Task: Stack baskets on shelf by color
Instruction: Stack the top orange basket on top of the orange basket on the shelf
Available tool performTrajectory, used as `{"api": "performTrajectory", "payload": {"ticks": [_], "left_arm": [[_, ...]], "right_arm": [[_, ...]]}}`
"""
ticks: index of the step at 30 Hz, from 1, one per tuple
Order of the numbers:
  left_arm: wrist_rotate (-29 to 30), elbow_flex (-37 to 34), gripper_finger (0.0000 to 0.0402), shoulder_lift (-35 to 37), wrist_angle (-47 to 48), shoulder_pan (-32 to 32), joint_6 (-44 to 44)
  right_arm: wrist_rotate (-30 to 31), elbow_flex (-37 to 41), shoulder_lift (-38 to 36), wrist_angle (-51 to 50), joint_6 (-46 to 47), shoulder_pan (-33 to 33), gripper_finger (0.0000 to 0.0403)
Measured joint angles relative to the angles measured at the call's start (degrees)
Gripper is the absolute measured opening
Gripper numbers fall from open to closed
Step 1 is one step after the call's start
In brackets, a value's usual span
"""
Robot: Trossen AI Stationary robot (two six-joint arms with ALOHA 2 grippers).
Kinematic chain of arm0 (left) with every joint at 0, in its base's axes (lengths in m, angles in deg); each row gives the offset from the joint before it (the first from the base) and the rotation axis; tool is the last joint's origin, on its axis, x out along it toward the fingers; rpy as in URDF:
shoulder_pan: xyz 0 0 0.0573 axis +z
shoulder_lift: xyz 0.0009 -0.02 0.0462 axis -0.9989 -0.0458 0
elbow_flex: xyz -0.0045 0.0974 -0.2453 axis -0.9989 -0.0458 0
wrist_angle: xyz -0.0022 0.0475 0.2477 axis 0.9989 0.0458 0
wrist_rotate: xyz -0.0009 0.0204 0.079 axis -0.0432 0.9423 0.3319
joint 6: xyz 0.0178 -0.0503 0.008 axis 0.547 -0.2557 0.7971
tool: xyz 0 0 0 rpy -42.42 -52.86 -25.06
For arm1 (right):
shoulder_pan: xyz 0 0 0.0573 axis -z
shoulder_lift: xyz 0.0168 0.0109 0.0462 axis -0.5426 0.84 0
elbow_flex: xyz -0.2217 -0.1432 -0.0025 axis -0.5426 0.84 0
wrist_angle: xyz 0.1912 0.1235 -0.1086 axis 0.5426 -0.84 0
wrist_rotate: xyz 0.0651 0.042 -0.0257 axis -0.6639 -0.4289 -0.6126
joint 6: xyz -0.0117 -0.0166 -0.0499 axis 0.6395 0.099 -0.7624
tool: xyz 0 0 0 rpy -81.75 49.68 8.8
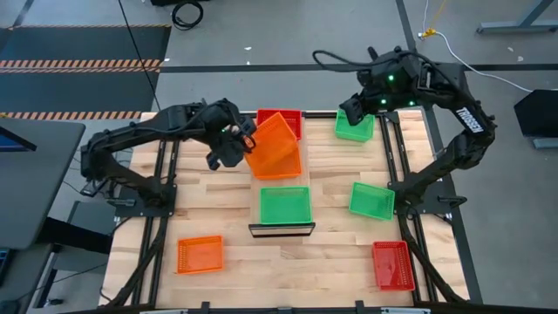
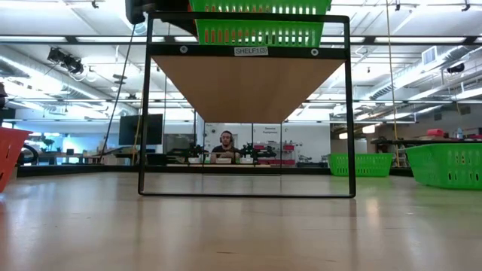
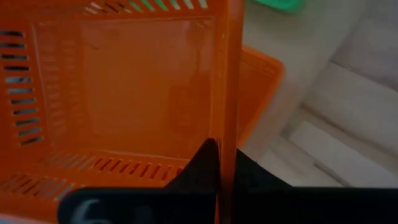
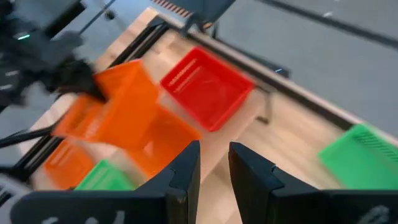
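The left gripper [image 1: 234,146] is clamped on the rim of an orange basket [image 1: 275,146], holding it tilted in the air above the shelf [image 1: 282,228], over its middle stretch. A second orange basket [image 3: 258,93] lies directly beneath it on the board. On the shelf's near end sits a green basket [image 1: 285,206]; at its far end, a red basket [image 1: 281,119]. A small label on the shelf's dark front frame reads "SHELF (D)" [image 2: 251,51], seen in the low view. The right gripper [image 1: 350,112] hangs over the far right corner of the table, fingers a little apart and empty, beside another green basket [image 1: 355,128]. White lettering on the right arm [image 1: 468,121] reads "TROSSEN". Loose on the slatted tabletop [image 1: 227,196] lie one more orange basket [image 1: 200,255], a green basket [image 1: 372,201] and a red basket [image 1: 392,264].
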Motion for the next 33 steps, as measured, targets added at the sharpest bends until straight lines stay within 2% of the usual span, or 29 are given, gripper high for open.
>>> {"api": "performTrajectory", "payload": {"ticks": [7, 11, 16, 21, 25, 29, 33], "left_arm": [[1.14, 2.33, 0.0002, -3.63, 1.13, 0.02, 4.98], [2.08, 2.97, 0.0004, -3.81, 0.17, 0.02, 5.13], [3.21, 2.97, 0.0004, -3.78, 2.12, 0.02, 5.06], [3.96, 2.97, 0.0005, -3.78, 3.21, 0.04, 4.84], [4.93, 2.97, 0.0005, -3.78, 2.17, -0.07, 4.65], [5.01, 2.97, 0.0005, -3.78, 0.51, -0.46, 3.47], [5.03, 3.02, 0.0004, -3.68, -0.31, -1.29, 3.09]], "right_arm": [[-0.62, -0.02, 3.59, 4.87, 5.34, -4.11, 0.0090], [-3.83, 0.00, 8.30, 7.67, 7.04, -5.06, 0.0092], [-7.47, 0.00, 12.85, 11.39, 8.57, -4.68, 0.0123], [-9.90, 0.00, 13.67, 14.64, 8.61, -3.49, 0.0174], [-10.59, -0.01, 14.74, 13.35, 8.60, -3.13, 0.0204], [-10.52, 0.00, 16.04, 14.08, 7.72, -3.13, 0.0216], [-10.07, -0.02, 17.99, 13.55, 7.42, -3.09, 0.0211]]}}
